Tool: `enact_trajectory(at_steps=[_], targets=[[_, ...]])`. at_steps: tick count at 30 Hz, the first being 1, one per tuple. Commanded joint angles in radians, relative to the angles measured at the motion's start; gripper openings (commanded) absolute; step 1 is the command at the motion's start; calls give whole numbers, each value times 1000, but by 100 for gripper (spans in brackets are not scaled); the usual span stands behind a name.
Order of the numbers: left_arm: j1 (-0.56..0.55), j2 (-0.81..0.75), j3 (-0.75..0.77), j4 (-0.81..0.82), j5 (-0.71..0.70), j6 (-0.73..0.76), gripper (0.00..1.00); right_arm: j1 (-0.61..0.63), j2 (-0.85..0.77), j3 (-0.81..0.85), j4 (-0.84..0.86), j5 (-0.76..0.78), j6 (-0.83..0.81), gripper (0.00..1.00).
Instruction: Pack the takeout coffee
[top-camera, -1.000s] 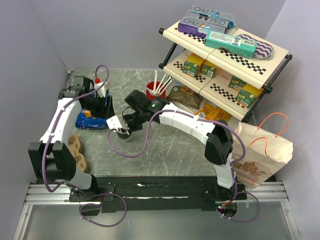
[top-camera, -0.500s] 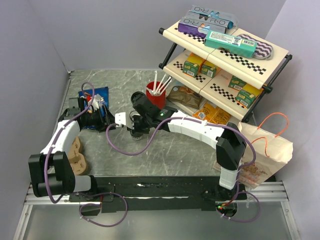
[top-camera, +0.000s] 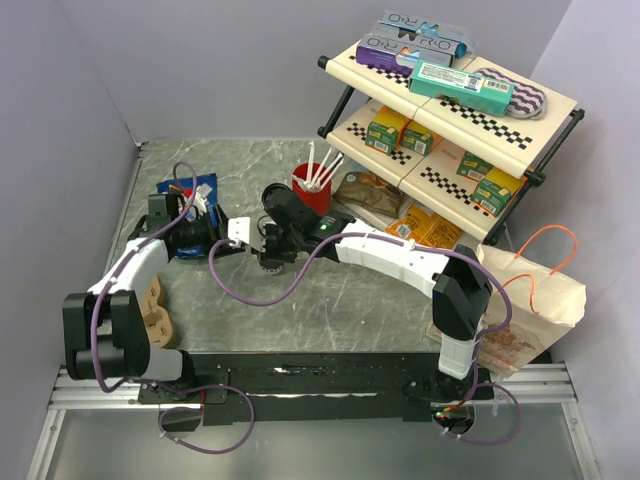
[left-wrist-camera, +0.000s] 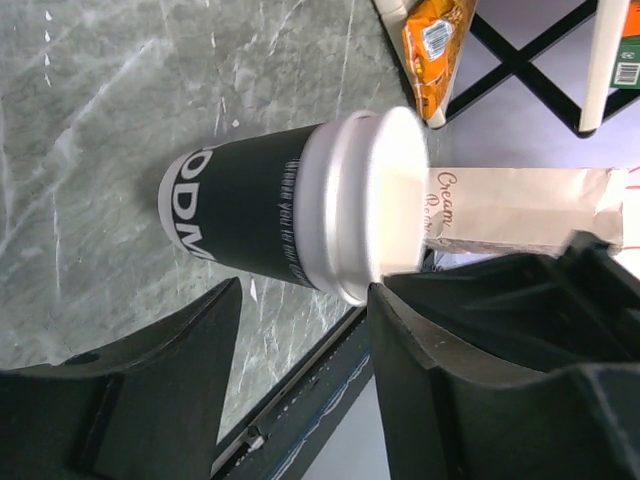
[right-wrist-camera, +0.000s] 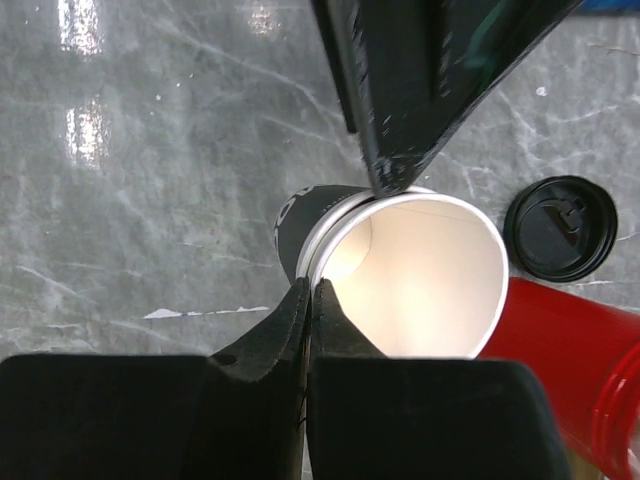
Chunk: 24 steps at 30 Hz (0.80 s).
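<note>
Progress: early stage, by the look of things. Gripped, not packed. Holding the takeout coffee (right-wrist-camera: 400, 270) by its rim with the right gripper (right-wrist-camera: 310, 290), jaws pressed shut on the paper wall, out on the table (top-camera: 360, 300) just beside the red cup (right-wrist-camera: 570, 335). Cannot tell whether lifted clear or resting on the marble. Flanking the cup's rim with the left gripper (left-wrist-camera: 305, 300), roughly half open, fingers (left-wrist-camera: 170, 370) either side and gripping nothing. No lid on yet: black lid (right-wrist-camera: 560, 228) lying flat on the table near the open mouth. Well apart, at the right edge below the shelf (top-camera: 480, 115), paper bag (top-camera: 530, 300), seemingly the place to pack into. Left to do, probably: fit the lid, carry across, set down upright inside
</note>
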Motion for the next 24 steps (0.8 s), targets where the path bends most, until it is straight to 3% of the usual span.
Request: enact_trajectory(at_steps=[1, 13, 24], targets=[[-15, 44, 5, 42, 27, -5, 57, 4, -8, 68, 42, 15, 15, 0], [-37, 110, 48, 38, 30, 0, 56, 4, 8, 78, 42, 9, 9, 0], [-57, 136, 86, -51, -113, 76, 54, 10, -2, 92, 134, 89, 3, 0]])
